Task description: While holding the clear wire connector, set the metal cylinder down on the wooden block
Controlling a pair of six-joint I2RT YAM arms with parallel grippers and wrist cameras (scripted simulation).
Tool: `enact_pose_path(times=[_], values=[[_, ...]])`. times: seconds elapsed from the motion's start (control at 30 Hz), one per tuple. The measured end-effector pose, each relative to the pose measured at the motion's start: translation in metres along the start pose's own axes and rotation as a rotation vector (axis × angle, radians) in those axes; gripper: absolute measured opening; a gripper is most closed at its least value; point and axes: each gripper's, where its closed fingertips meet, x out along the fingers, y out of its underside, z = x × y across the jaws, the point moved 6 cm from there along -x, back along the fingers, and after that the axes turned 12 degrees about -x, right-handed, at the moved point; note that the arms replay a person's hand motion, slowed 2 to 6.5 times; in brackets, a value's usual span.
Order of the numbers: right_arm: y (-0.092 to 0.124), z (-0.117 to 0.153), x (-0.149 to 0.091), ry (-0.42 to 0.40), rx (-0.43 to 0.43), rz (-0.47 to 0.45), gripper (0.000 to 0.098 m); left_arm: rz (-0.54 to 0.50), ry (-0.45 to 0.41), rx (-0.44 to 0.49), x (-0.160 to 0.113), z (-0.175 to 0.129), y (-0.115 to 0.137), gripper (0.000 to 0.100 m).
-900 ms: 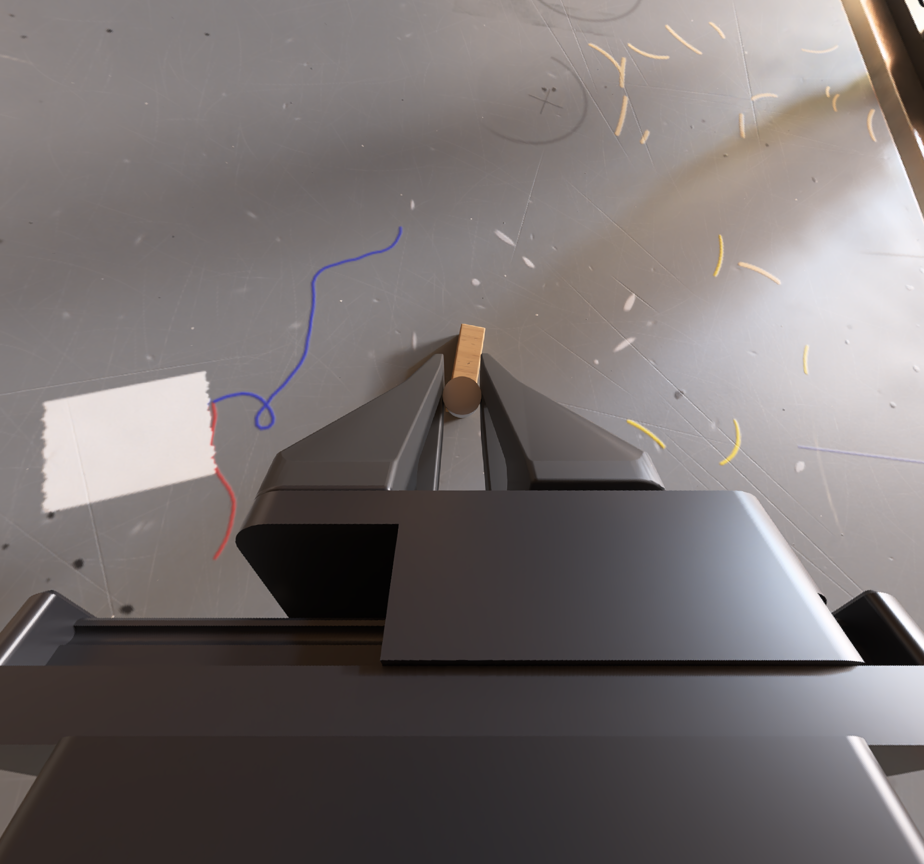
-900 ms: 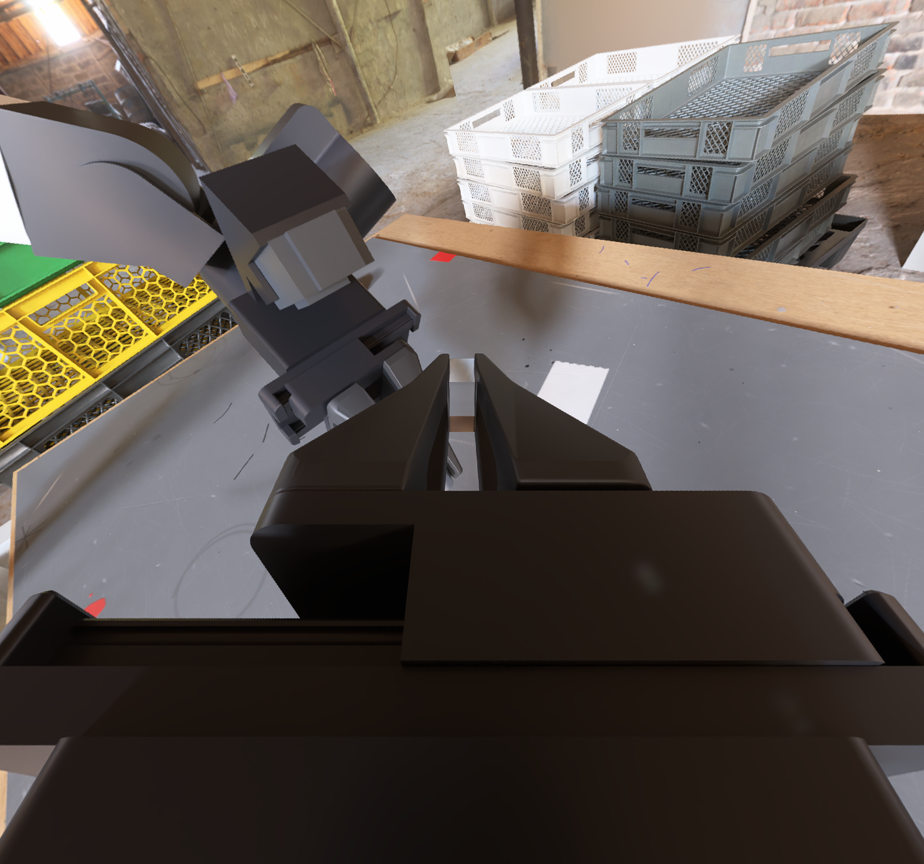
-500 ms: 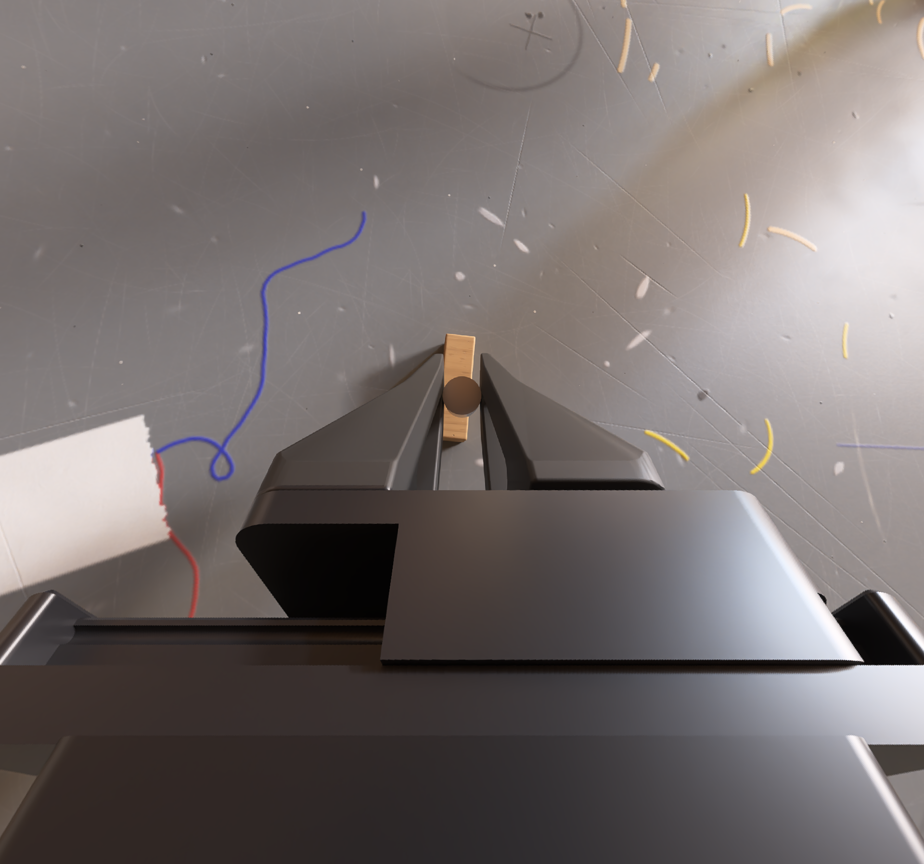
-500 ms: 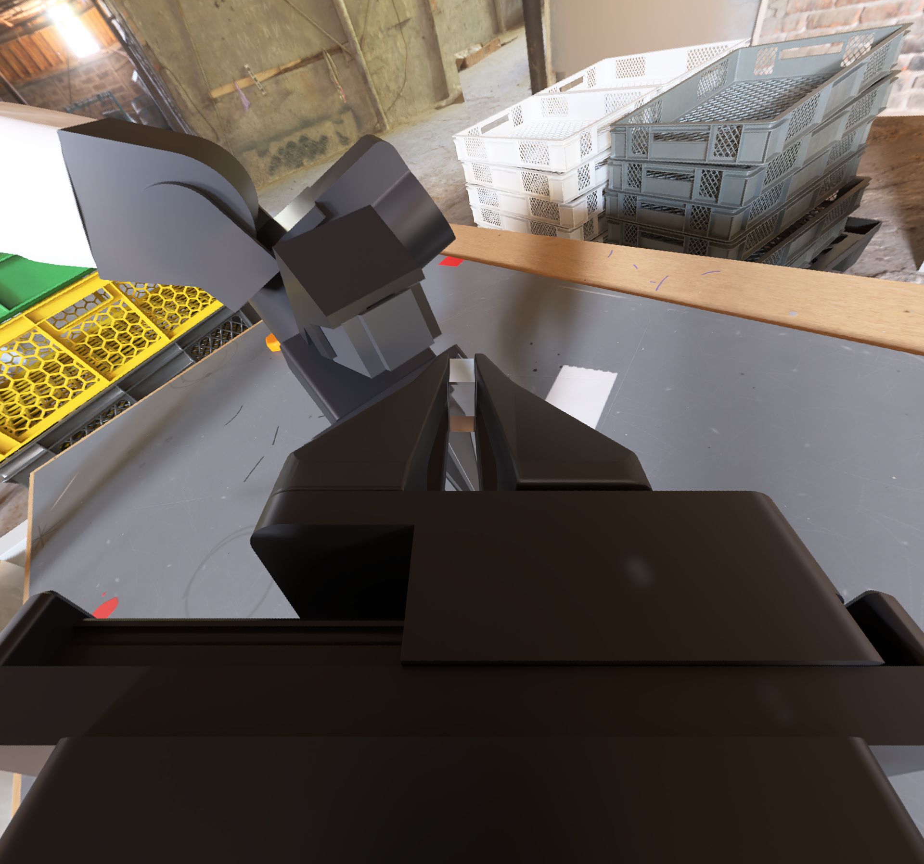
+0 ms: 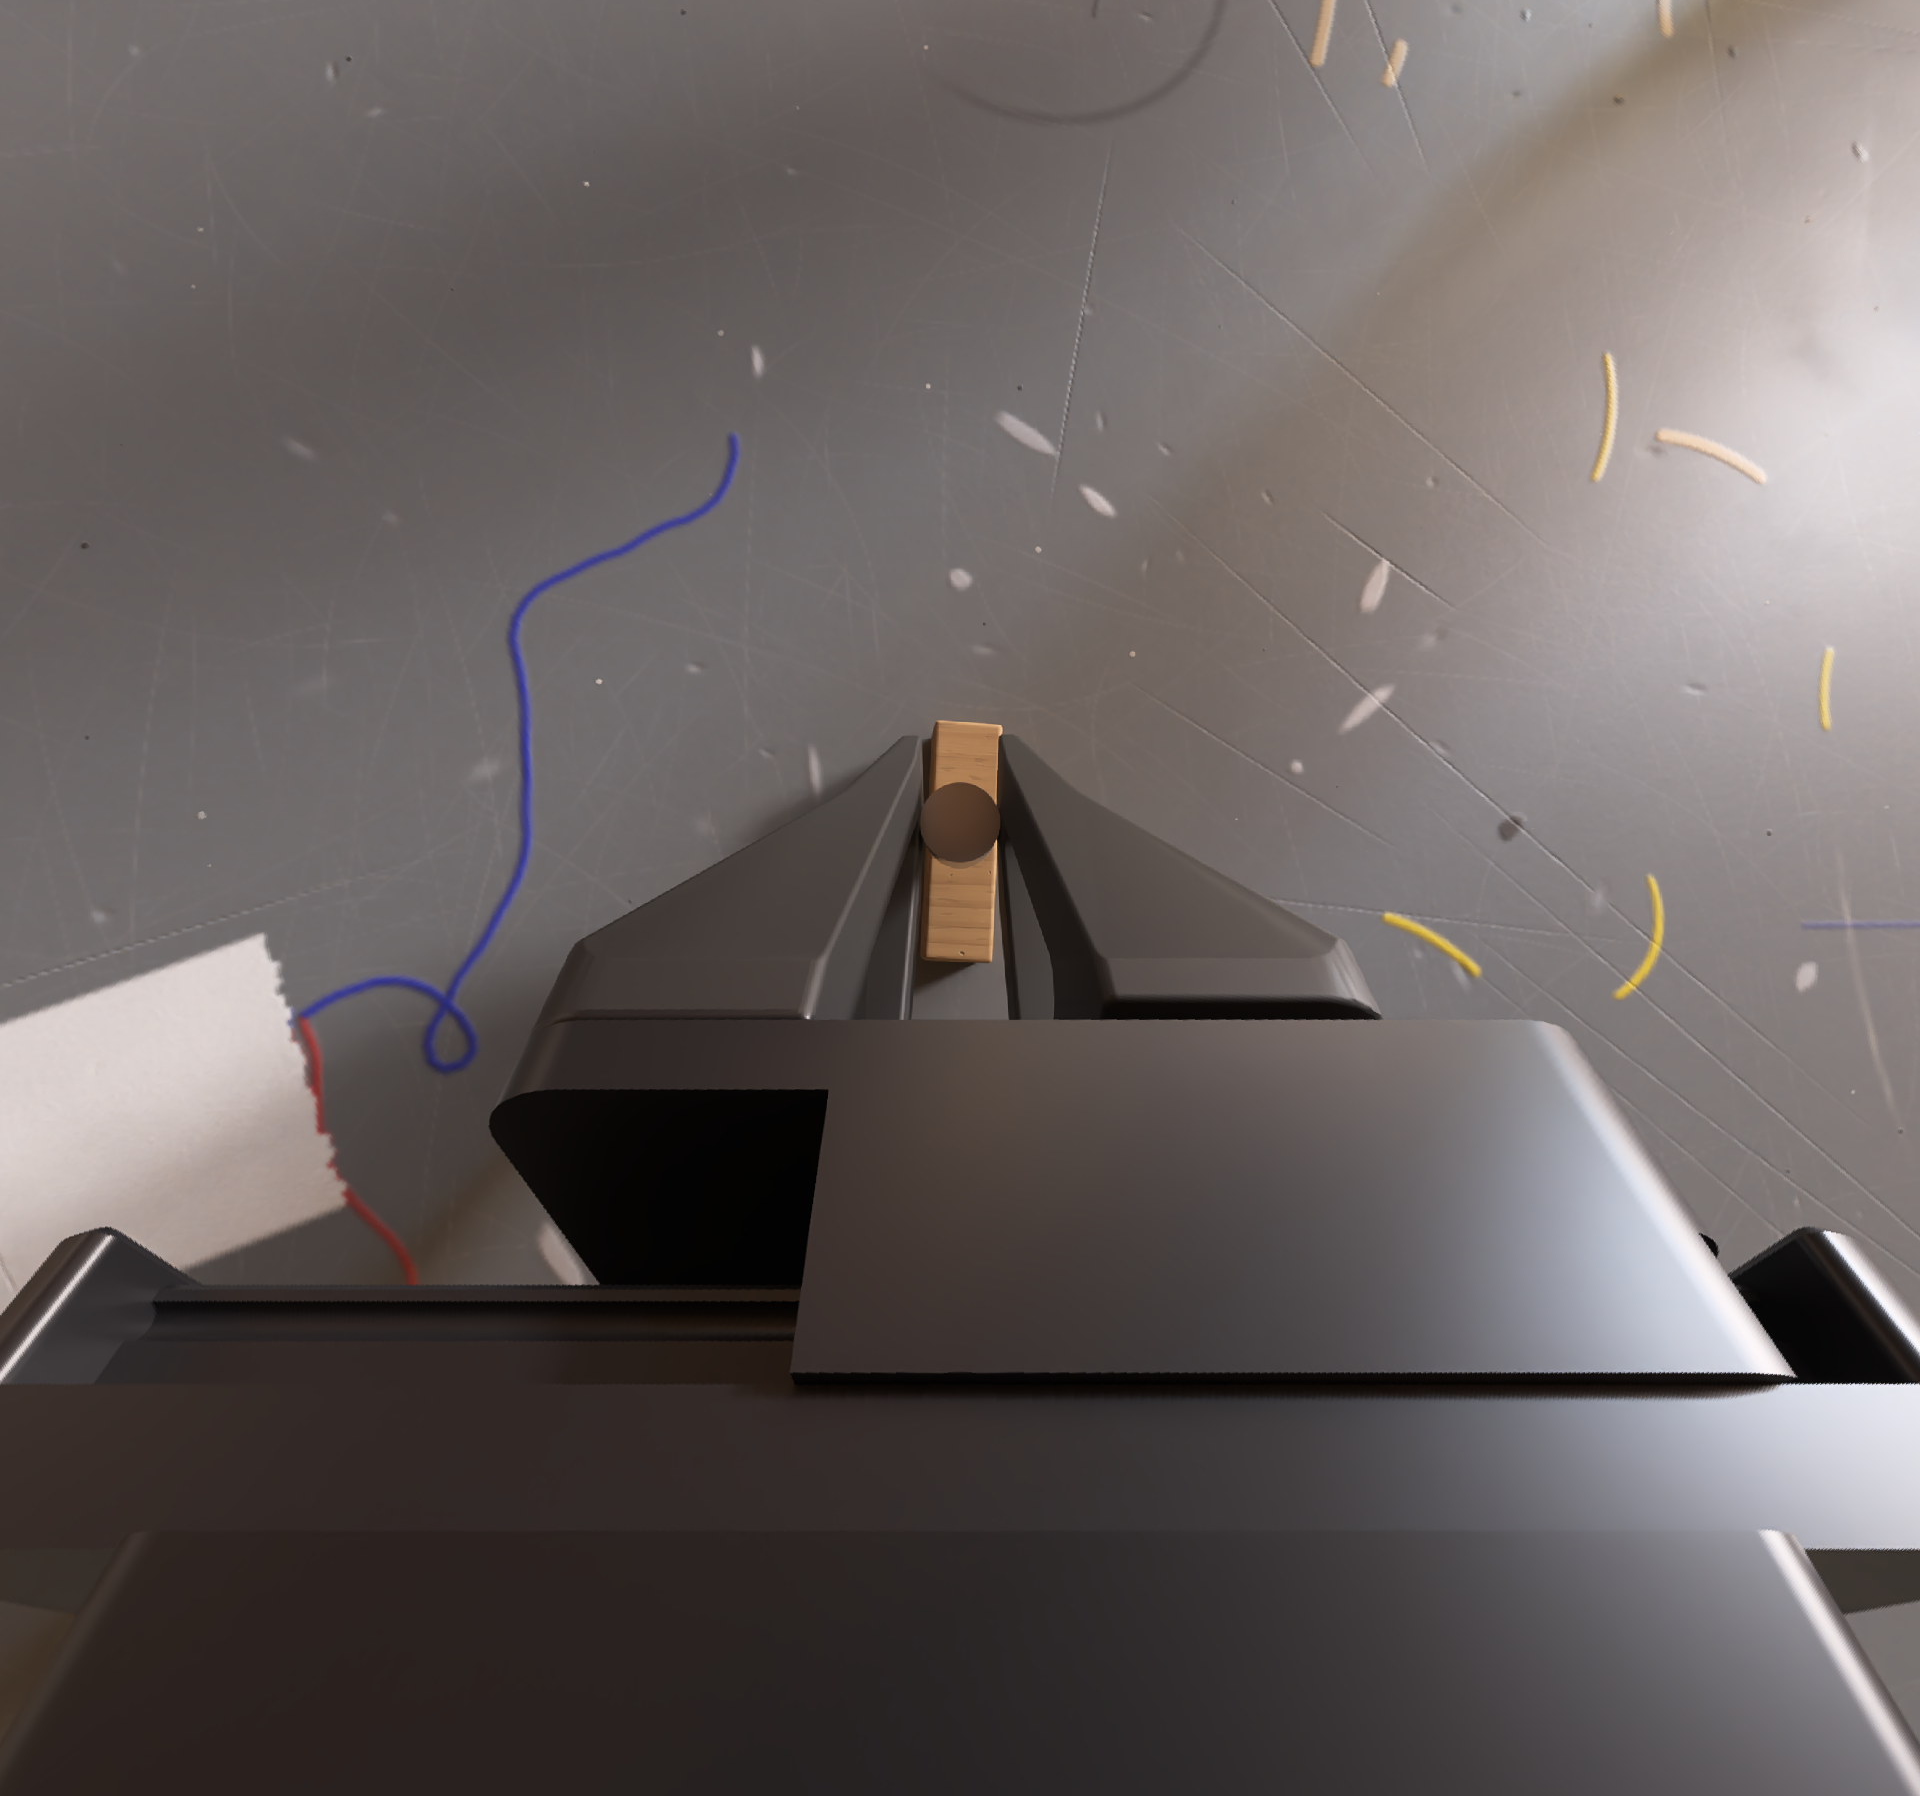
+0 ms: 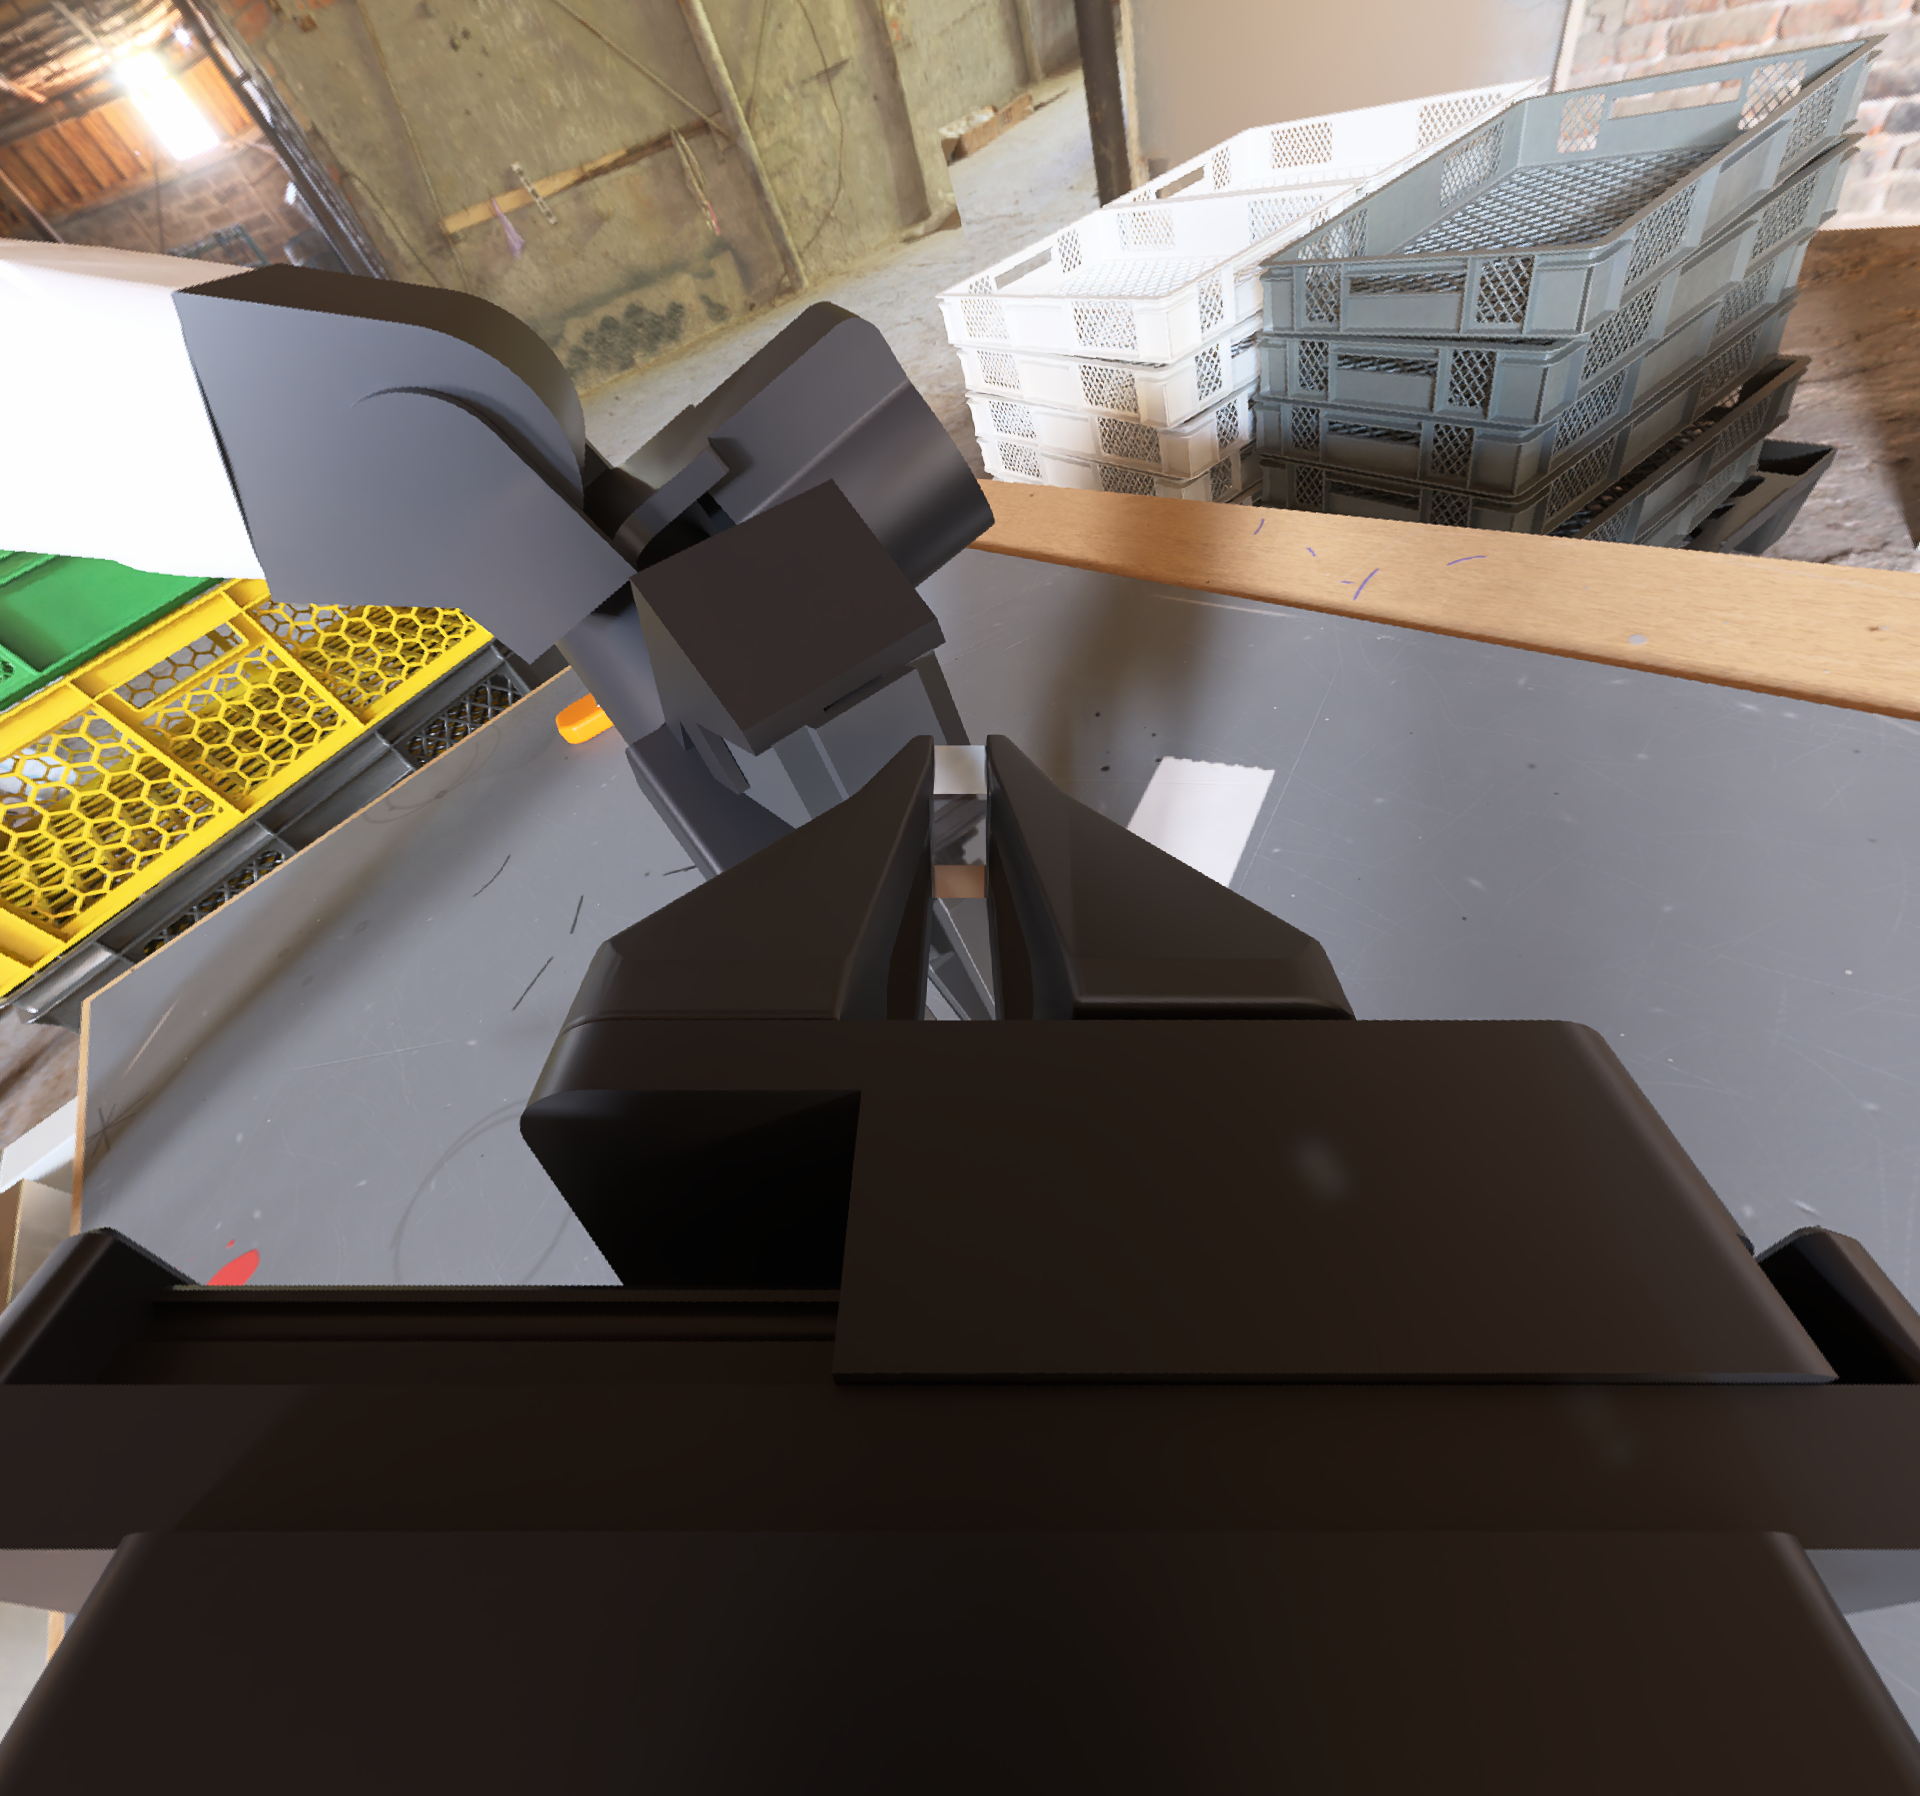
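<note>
Alignment first: in the left wrist view the cylinder (image 5: 960, 821) shows end-on as a dark round face at frame centre, clamped between the fingers of the left gripper (image 5: 961, 816). Directly behind it, along the line of sight, lies the block (image 5: 962, 842), a narrow tan strip on the grey table (image 5: 1039, 344). Block's long axis runs up-down in the frame, parallel to the fingers; it sticks out above and below the round face. Cylinder's own axis points straight at the block, so the cylinder looks set to land upright on it.

Gap between cylinder and block: cannot tell from this end-on view. No contact visible.

Right gripper (image 6: 960, 816), centre of the right wrist view, is closed on the connector (image 6: 959, 772), a small pale clear piece pinched at the fingertips, held up off the table. Left arm (image 6: 582, 499) fills the left-centre of that view, wrist angled down just beyond the right fingertips.

Judgement: left arm does the placing; the move wanted is a straight push along the finger line. Block is narrow across the frame, so sideways drift is the risk. Right keeps its pinch.

Other: white sheet (image 5: 145, 1102) at lower left, blue wire (image 5: 520, 707) beside it.
</note>
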Motion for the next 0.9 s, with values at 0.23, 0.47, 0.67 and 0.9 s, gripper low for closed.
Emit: enact_pose_path(times=[0.23, 0.47, 0.67, 0.9], values=[[0.0004, -0.0001, -0.0001, -0.005, 0.006, -0.002, 0.0082, 0.023, -0.001, 0.020, 0.0019, -0.0012, 0.0011, 0.012], [0.0011, -0.0001, 0.0001, -0.007, 0.007, 0.000, 0.0082, 0.025, 0.001, 0.027, 0.0022, -0.0017, 0.0013, 0.012], [0.0019, -0.0006, 0.0001, -0.008, 0.012, 0.002, 0.0082, 0.025, 0.001, 0.030, 0.0022, -0.0018, 0.0014, 0.012], [0.0022, -0.0009, 0.0000, -0.008, 0.014, 0.003, 0.0082, 0.027, 0.002, 0.033, 0.0023, -0.0027, 0.0024, 0.012]])
